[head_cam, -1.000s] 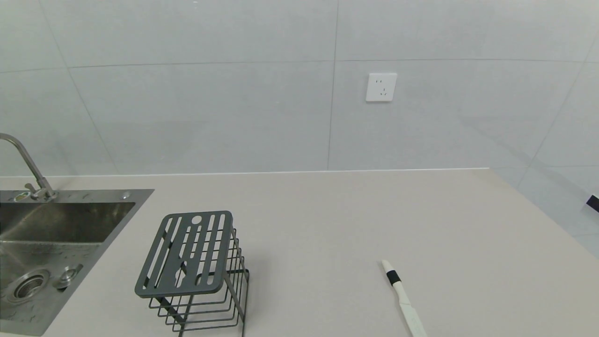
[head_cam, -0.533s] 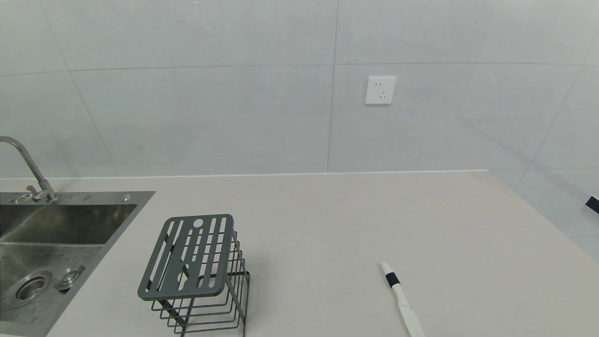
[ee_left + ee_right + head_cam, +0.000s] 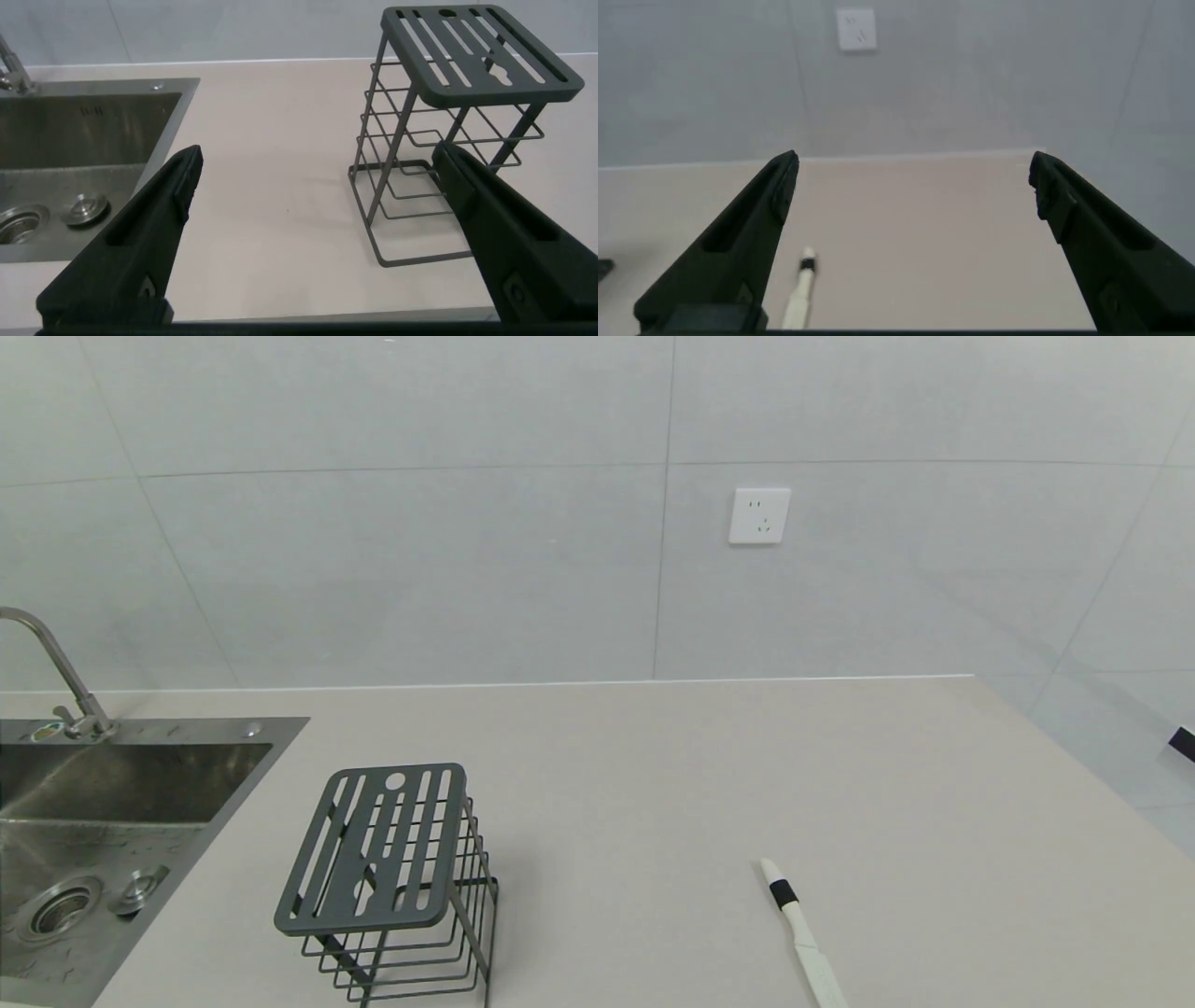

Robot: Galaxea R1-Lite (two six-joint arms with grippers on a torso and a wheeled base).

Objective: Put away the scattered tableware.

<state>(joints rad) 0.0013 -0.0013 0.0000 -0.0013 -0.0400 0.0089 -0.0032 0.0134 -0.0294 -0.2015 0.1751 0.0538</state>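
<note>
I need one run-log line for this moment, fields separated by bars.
left gripper: open, empty | right gripper: open, empty | white knife: flat on counter, right of knife rack, ungrasped

A white knife (image 3: 801,933) with a black band lies flat on the counter (image 3: 653,775), well apart from the upright dark wire rack (image 3: 359,920) with its slotted top.

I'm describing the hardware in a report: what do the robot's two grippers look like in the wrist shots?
They look alike. The left gripper has two matte black fingers: long, flat-sided wedges that taper to blunt tips, with a small moulded mark near the base of each. The right gripper has the same black tapered fingers, with similar faint marks.
</note>
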